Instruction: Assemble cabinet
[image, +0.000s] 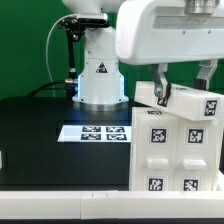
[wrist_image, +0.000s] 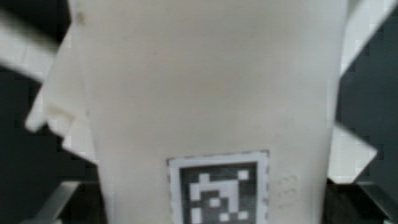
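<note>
Cabinet white, boxy, with square black-and-white tags on its faces

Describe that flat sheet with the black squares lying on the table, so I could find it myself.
Start at the robot's white base at the back of the black table. Just in front of it lies the marker board, thin and flat. Unlike the tall white cabinet at the exterior view's right, whose tags sit on upright faces, it lies low with its tags in two rows.
</note>
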